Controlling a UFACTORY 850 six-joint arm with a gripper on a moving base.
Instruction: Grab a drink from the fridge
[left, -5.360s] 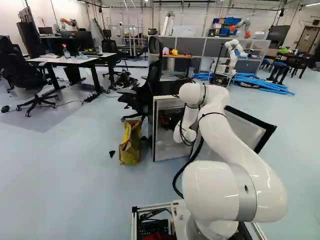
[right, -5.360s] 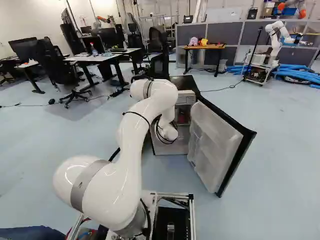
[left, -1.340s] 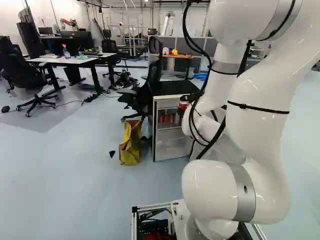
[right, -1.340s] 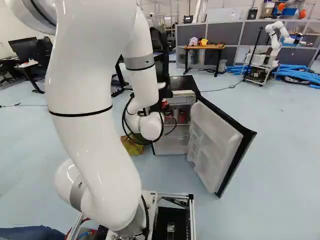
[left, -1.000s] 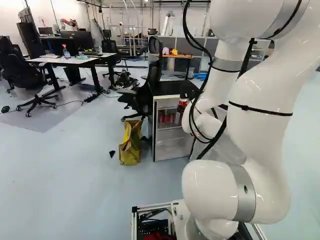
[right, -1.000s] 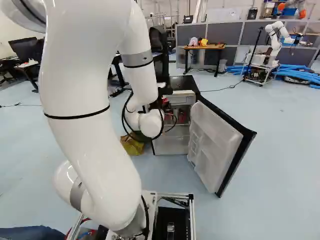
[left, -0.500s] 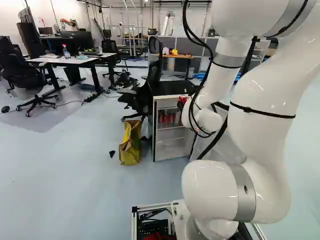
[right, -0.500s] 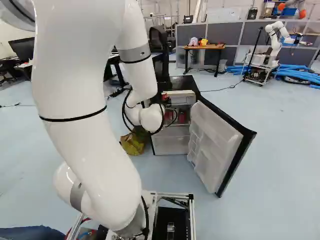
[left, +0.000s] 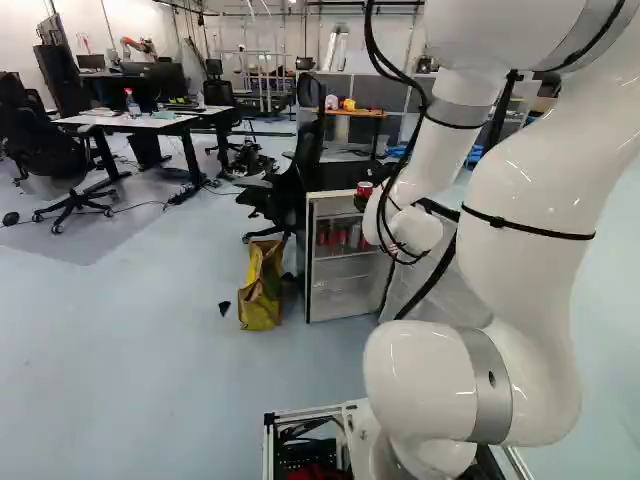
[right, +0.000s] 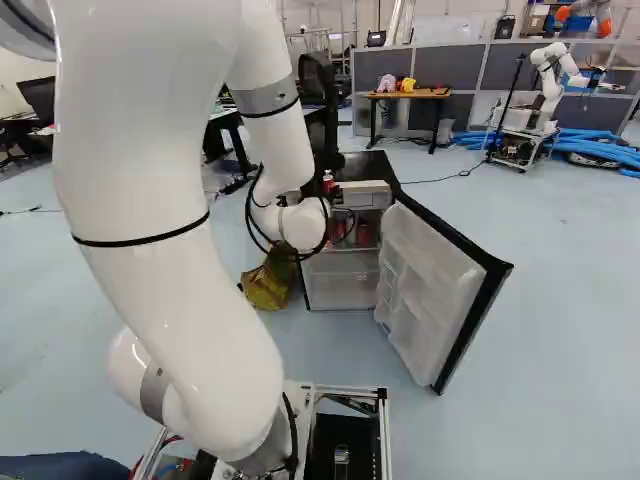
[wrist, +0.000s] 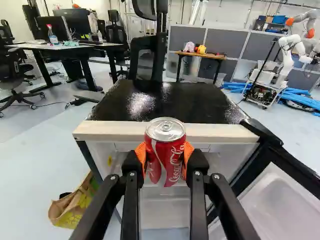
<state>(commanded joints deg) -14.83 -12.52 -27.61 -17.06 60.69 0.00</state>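
Note:
At the fridge's front top edge in the left base view, my gripper (left: 361, 203) shows as a small dark shape under a red can (left: 364, 188). In the wrist view the gripper (wrist: 165, 161) is shut on this upright red can (wrist: 166, 140), an orange pad on either side. Behind the can is the fridge (wrist: 110, 131), its black top reaching back from a pale front edge. The fridge door (right: 430, 290) stands open in the right base view. Other red cans (left: 335, 236) stand on the shelf inside.
A yellow-brown bag (left: 262, 285) sits on the floor beside the fridge. A black office chair (left: 300, 180) is close behind the bag. Farther off are a wooden-topped table (right: 410, 94) and another robot (right: 553, 85) near blue tubes (right: 590, 145).
The arm has drawn back from inside the fridge and risen. Gripped, the red can has moved up with it, from before the shelf opening to the top edge. The base has not moved.

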